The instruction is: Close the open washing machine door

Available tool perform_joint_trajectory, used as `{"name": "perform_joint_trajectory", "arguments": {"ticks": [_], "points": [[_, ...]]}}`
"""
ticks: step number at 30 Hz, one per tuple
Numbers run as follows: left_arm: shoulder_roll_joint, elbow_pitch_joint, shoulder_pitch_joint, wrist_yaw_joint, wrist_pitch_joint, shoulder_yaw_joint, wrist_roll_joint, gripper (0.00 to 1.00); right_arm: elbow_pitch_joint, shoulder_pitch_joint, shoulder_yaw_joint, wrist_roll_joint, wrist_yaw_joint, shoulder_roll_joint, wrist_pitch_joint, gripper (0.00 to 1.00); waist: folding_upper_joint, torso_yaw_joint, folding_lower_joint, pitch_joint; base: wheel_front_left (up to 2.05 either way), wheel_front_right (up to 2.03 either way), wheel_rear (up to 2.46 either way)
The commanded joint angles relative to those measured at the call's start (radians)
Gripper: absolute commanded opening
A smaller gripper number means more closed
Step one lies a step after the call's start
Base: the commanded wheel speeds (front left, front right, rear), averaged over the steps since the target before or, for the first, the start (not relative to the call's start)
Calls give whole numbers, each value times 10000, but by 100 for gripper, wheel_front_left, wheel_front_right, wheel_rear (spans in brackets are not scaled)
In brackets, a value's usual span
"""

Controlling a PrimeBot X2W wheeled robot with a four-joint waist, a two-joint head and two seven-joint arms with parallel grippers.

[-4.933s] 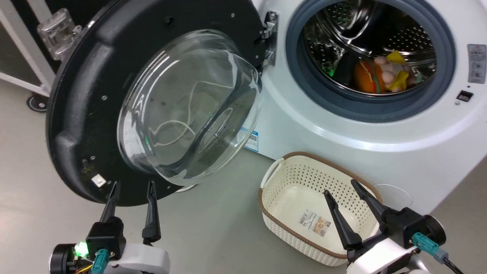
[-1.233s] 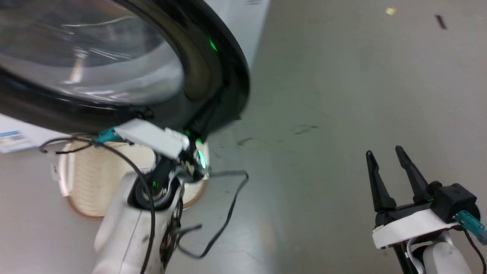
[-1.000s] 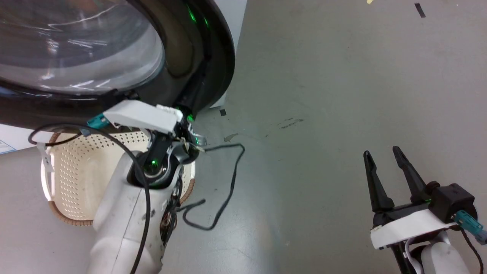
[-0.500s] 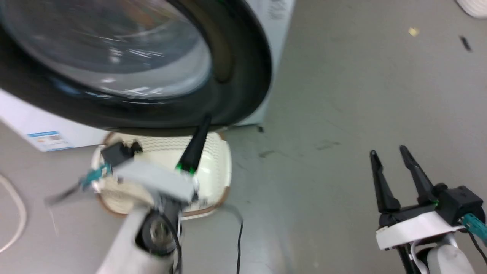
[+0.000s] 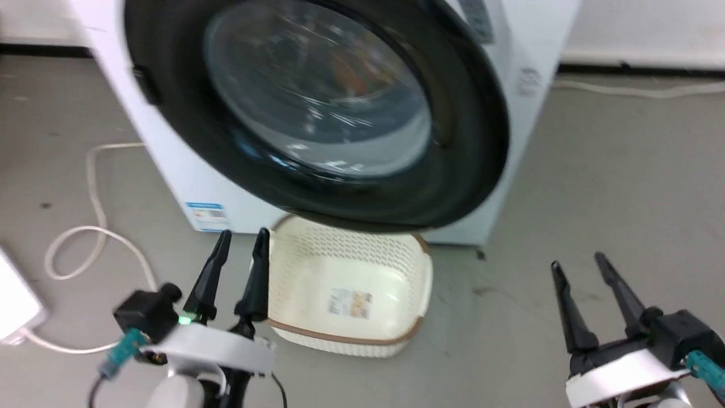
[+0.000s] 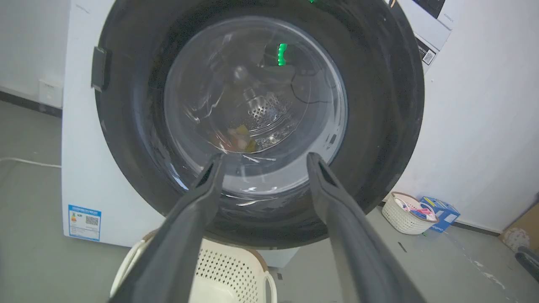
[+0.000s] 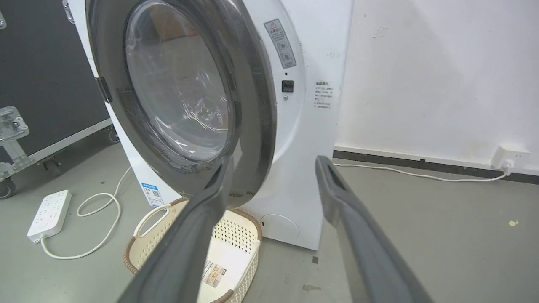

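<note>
Washing machine door [image 5: 317,113] stands ahead of both jaws, slightly ajar from the washing machine [image 5: 175,175]. Left jaws are apart and empty, with the basket [image 5: 345,294] just beside them. Right jaws are apart and empty.

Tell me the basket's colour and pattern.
Cream basket, perforated walls, brown rim; clearest in the head view.

Grey floor [image 5: 595,187] bears washing machine [image 5: 165,170], basket [image 5: 340,250], power strip [image 7: 49,214].

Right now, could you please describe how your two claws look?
The left claw and right claw each have two long, tapering black fingers on a black block and white wrist collar, with a teal cable plug. A green light glows on the left one.
</note>
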State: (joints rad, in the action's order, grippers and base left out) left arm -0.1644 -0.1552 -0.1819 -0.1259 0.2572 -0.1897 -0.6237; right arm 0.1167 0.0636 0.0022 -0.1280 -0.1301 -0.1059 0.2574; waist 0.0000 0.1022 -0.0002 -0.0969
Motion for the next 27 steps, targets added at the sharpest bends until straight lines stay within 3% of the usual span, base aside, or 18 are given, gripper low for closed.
{"name": "perform_joint_trajectory", "arguments": {"ticks": [1,3,4,5,10,18,19,20,24,27], "points": [[378,279,369,23,42,465,1266,100,-60,-203,54,68,-6,-82,44,100,0,-693,2,584,0,0,0],[517,399,512,40,43,676,1800,100,-63,-241,60,63,-6,-79,44,100,0,-785,2,626,0,0,0],[732,602,776,66,43,1032,2675,100,-43,-303,114,62,-6,-65,44,100,0,-919,2,694,0,0,0],[732,602,776,66,43,1032,2675,100,-43,-303,114,62,-6,-65,44,100,0,-919,2,694,0,0,0],[850,759,1349,236,44,1179,5015,100,102,-450,253,83,-6,29,44,100,0,-1114,2,754,0,0,0],[903,707,1705,465,44,1075,5870,100,188,-469,414,31,-6,82,44,100,0,-1148,2,618,0,0,0],[912,714,1731,481,44,1058,5904,100,184,-450,439,-1,-6,78,44,59,0,-1164,2,569,0,0,0],[927,739,1731,513,45,1029,5965,100,114,-365,529,-72,-6,29,44,0,0,-1211,2,422,0,0,0],[960,797,1631,571,45,980,5983,100,-56,-124,824,-174,-6,-203,44,0,0,-1355,2,90,0,0,0],[1018,784,1400,557,45,861,5840,100,-80,334,1367,-234,-6,-796,44,0,0,-1607,2,-300,0,0,0]]}}
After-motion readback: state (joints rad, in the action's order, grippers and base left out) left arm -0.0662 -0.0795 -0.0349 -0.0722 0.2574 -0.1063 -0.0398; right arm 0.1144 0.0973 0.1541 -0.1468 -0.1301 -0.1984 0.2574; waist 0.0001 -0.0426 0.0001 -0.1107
